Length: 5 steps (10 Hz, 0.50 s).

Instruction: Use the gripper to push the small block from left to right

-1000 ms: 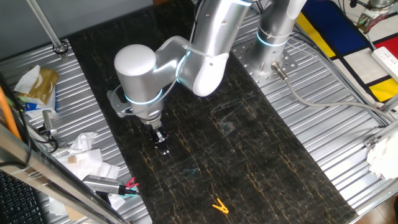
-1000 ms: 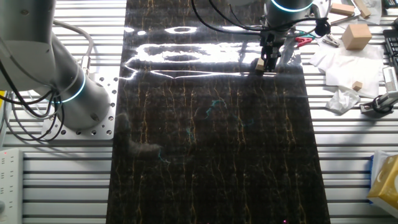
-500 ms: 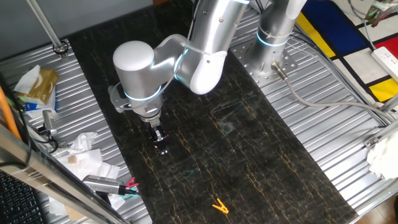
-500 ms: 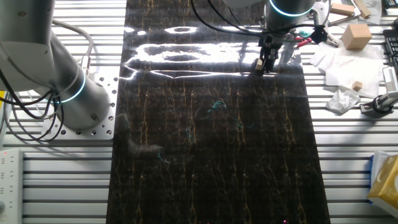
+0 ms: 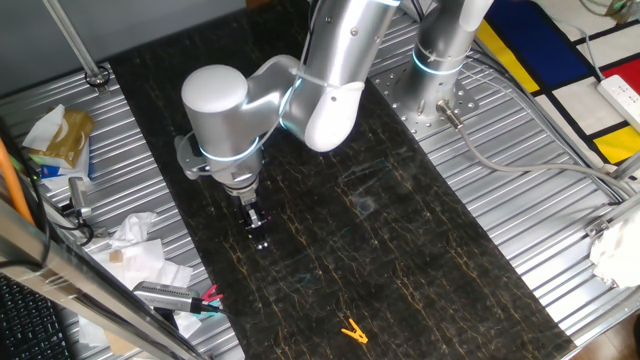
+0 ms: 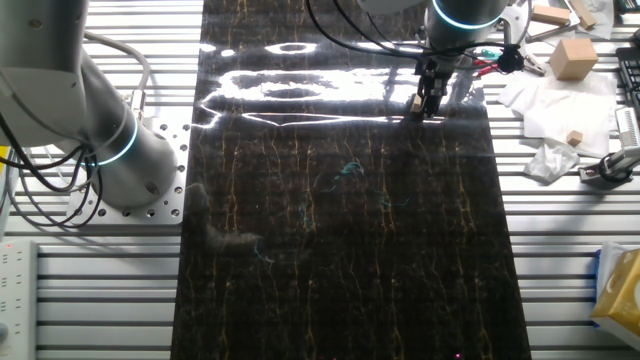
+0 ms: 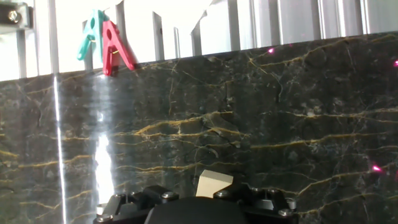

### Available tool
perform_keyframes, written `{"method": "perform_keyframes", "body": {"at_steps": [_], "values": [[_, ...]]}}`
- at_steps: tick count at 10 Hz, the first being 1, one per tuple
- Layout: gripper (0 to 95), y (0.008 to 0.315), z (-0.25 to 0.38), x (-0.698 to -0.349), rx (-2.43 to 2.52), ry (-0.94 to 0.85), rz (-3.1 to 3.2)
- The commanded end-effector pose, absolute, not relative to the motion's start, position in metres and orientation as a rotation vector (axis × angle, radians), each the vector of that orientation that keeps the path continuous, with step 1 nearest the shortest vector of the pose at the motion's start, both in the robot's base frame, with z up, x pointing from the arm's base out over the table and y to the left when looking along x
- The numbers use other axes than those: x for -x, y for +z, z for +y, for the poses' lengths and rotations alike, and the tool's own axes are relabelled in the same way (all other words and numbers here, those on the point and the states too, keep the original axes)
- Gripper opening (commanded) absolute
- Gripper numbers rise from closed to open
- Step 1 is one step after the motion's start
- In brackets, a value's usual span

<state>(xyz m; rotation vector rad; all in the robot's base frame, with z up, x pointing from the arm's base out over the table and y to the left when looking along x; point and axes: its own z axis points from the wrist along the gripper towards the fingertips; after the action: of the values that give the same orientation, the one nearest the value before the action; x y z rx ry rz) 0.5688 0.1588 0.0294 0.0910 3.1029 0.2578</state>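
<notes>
in the last second the gripper [image 6: 427,106] has not moved, and neither has the small block [image 6: 414,103]. the block lies on the dark mat [image 6: 340,250] near the bench edge with the clutter, touching the gripper's side. i cannot tell how far the jaws are open; they hold nothing. i judge the push is not under way.

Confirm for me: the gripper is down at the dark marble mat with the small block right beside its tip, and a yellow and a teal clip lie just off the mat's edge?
Not quite. In the hand view the clips are red and teal. The gripper is low over the mat, and the small block sits beside its tip.
</notes>
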Motion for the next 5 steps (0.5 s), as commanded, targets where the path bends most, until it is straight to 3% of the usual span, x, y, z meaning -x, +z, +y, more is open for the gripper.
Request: {"method": "perform_keyframes", "body": {"at_steps": [1,5], "values": [[76.0,0.03,0.1591,-0.5687,-0.082,0.261,3.103],[76.0,0.03,0.1591,-0.5687,-0.073,0.262,3.1]]}}
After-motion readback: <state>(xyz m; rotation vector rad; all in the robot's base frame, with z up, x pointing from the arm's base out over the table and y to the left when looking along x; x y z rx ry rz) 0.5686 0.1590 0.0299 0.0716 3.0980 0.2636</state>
